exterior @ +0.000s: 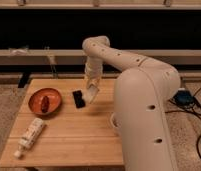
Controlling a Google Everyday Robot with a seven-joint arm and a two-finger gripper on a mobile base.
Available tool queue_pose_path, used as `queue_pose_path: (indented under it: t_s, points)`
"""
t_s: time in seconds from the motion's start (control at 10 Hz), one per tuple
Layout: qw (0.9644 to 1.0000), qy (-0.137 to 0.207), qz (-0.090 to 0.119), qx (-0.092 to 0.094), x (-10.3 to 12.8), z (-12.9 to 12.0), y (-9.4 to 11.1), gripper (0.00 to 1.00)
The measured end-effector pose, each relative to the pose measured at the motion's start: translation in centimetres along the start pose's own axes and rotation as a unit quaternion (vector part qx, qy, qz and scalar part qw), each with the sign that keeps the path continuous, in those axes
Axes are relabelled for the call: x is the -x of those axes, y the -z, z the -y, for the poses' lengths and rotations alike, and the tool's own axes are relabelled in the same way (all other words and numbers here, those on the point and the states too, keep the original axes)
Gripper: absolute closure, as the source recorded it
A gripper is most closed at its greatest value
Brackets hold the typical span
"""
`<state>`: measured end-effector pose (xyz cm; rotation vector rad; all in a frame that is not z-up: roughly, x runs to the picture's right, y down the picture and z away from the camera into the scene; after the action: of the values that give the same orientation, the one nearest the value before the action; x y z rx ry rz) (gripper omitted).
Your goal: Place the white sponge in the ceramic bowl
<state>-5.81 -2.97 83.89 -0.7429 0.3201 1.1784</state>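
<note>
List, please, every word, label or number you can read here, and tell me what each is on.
No text is legible.
White tube at the table's front left: labelled, but too blurred to read.
Black phone, ceramic bowl, robot arm: no text visible.
Gripper, above the table right of the phone, shut on the white sponge: no markings visible.
</note>
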Motion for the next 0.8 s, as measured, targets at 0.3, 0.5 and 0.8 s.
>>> queue_pose_path:
  t_s: [0.3,0.5,0.8]
  points:
    - [0.998,0.061,0.014,0.01,2.6,-5.0,1.0,1.0]
    - [0.9951,0.096,0.019,0.017,4.1,-8.3,1.1,1.0]
    - [0.9879,0.149,0.029,0.03,4.9,-14.3,1.1,1.0]
